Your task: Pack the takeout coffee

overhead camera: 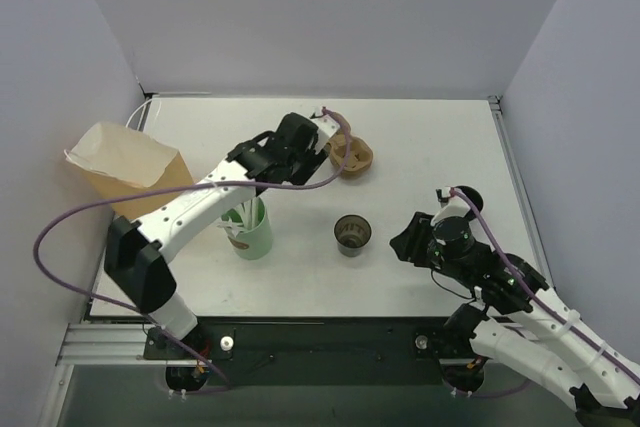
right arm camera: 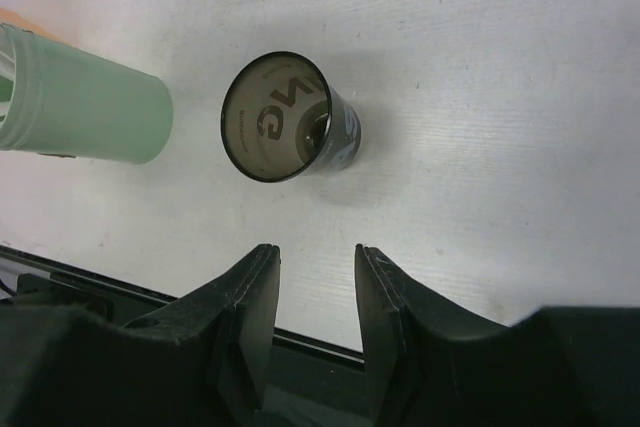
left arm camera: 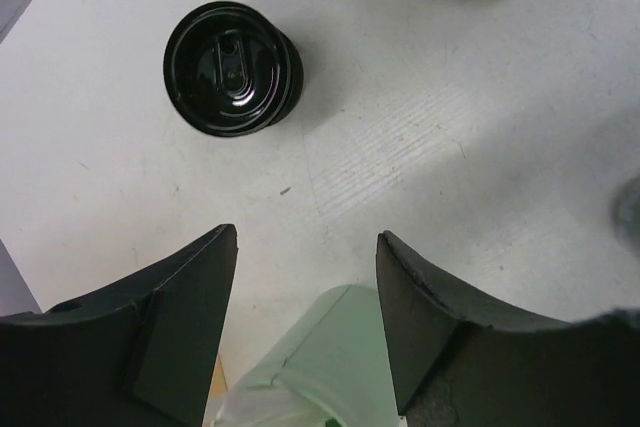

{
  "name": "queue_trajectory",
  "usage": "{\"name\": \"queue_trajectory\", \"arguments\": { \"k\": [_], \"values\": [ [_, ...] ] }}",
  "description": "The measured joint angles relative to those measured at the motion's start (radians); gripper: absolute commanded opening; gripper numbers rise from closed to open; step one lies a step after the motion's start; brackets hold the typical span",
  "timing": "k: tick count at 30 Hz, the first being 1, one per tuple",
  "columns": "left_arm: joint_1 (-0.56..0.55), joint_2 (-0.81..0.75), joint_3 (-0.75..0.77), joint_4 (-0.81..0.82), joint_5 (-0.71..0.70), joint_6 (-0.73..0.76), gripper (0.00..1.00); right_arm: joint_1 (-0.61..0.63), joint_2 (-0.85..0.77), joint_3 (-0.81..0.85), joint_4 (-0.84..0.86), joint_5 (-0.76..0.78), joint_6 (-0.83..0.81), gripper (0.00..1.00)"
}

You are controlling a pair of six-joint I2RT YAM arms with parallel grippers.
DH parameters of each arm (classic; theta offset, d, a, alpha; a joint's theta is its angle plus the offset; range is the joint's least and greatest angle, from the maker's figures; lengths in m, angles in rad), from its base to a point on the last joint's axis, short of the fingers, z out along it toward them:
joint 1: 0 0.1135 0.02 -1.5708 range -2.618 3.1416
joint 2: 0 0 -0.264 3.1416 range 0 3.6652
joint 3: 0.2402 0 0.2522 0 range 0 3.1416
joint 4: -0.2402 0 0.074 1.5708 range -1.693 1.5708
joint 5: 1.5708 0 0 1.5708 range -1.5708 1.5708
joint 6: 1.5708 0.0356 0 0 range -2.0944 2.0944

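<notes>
White table seen from above, with two robot arms reaching in from its near edge. A tall green cup with white straws in it stands upright near the middle of the table, and all positions here are given from it.

The takeout coffee, a short round black cup with a black lid, stands upright on the table beyond the green cup. In the left wrist view it sits toward the upper left. From above, the left arm hides it.

The left gripper hangs over the green cup, whose rim shows low between the two fingers. Its claw is fairly wide and holds nothing, and the fingertips are well apart from the coffee.

A lidless black cup with a shiny inside stands to the right of the green cup, not touching it. Farther right of the green cup, past that lidless cup, the right gripper hovers with its claw narrowly parted and empty, touching nothing.

A round brown object lies beyond the green cup and to its right. An open brown paper bag stands to the left of the green cup, against the left wall
</notes>
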Motion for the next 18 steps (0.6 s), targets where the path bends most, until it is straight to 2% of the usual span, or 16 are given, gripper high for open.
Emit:
{"name": "queue_trajectory", "arguments": {
  "k": [4,10,18],
  "values": [
    [0.000,0.168,0.115,0.014,-0.014,0.048,0.65,0.007,-0.074,-0.017,-0.036,0.006,0.002,0.37],
    [0.024,0.344,0.252,0.021,-0.015,0.097,0.62,0.014,-0.088,-0.016,-0.056,0.009,-0.002,0.37],
    [0.065,0.479,0.312,0.015,-0.014,0.116,0.60,0.019,-0.086,0.010,-0.071,0.008,-0.014,0.37]
  ]
}}
